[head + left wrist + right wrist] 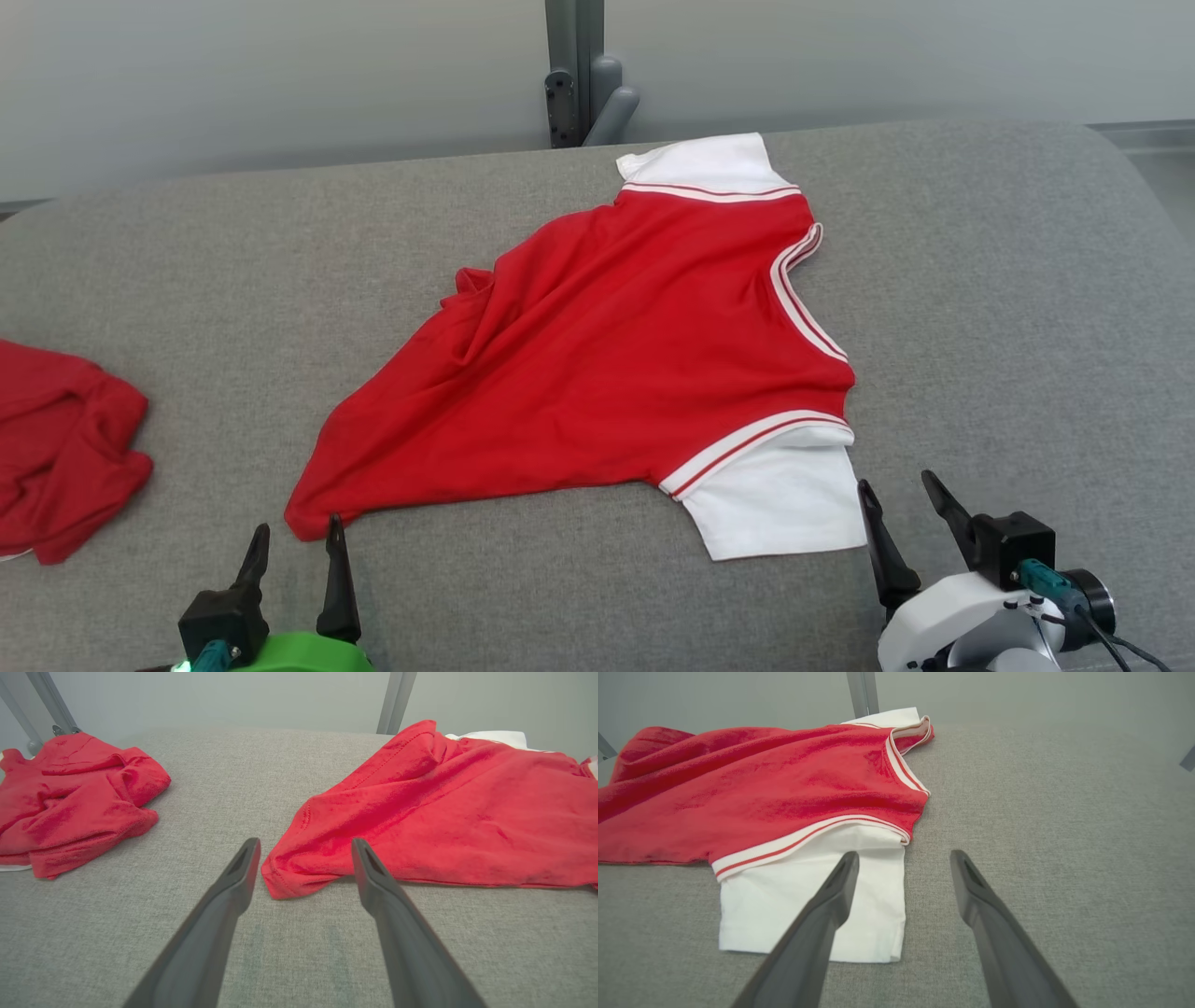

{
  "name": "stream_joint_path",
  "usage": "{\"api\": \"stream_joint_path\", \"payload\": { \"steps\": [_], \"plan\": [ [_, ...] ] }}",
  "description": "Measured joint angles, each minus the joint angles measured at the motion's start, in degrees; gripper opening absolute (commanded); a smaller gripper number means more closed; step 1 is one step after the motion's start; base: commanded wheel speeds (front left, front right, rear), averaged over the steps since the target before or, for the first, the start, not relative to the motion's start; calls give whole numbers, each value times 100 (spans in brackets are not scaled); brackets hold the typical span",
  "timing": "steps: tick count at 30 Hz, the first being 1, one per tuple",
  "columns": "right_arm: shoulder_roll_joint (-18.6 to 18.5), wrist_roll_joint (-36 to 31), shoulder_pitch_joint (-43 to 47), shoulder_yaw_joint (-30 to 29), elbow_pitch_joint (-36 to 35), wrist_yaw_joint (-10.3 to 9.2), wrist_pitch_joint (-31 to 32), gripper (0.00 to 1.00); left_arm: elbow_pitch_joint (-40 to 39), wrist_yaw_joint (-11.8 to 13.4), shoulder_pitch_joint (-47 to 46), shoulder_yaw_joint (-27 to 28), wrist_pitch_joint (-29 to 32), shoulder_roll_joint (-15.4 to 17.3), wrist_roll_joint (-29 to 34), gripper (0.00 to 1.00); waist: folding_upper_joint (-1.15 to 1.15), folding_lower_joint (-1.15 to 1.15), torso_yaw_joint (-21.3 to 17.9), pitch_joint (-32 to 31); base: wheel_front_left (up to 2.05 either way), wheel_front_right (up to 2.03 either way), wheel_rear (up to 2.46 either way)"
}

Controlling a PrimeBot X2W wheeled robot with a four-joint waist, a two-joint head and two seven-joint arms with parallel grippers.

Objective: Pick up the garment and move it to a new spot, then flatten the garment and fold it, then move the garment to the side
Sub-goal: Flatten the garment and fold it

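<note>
So the red-and-white garment is lying mid-tabletop, mostly spread out but bunching up along its far left edge, and it's not folded yet. Both claws are sitting wide open and empty, with the left claw hovering by the near hem corner and the right claw just beside the white sleeve. I'm guessing it's getting into the flattening part, with folding and moving it aside not done yet.

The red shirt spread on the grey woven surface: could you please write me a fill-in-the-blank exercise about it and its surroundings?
1. The spread red fabric shirt on the grey woven surface has ____ sleeves.
2. The left gripper, jaws ____, faces the shirt's red hem corner.
3. The crumpled red cloth garment lies to the shirt's ____ in the head view.
Missing words: white; open; left.
</note>
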Motion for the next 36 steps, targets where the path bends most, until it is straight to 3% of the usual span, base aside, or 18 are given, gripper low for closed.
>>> {"api": "stream_joint_path", "payload": {
  "steps": [14, 16, 17, 22, 27, 36],
  "plan": [
    [-86, -87, -636, 360, 1588, 0, -25, 100, 97, 76, -318, -198, -1, -4, -163, 100, 0, 0, 217, 597, 0, 0, 0],
    [-118, -48, -695, 432, 1730, 0, -63, 64, 99, 79, -318, -193, -1, -3, -170, 100, -1, 0, 243, 628, 0, 0, 0],
    [-141, -24, -705, 453, 1741, 0, -68, 0, 98, 79, -319, -190, -1, -4, -179, 100, -1, 0, 247, 639, 0, 0, 0],
    [-311, 88, -659, 300, 1610, 9, -44, 0, 108, 87, -319, -164, -1, -3, -255, 100, 0, 0, 182, 628, 0, 0, 0],
    [-655, 116, -433, -259, 1263, 1, -7, 0, 146, 68, -319, -174, 0, -4, -293, 100, 0, 0, 83, 602, 0, 0, 0],
    [-601, -2, -318, -539, 1017, 1, -1, 0, 323, -136, -314, -392, -1, -8, -530, 100, 0, 0, -5, 635, 0, 0, 0]
  ]
}}
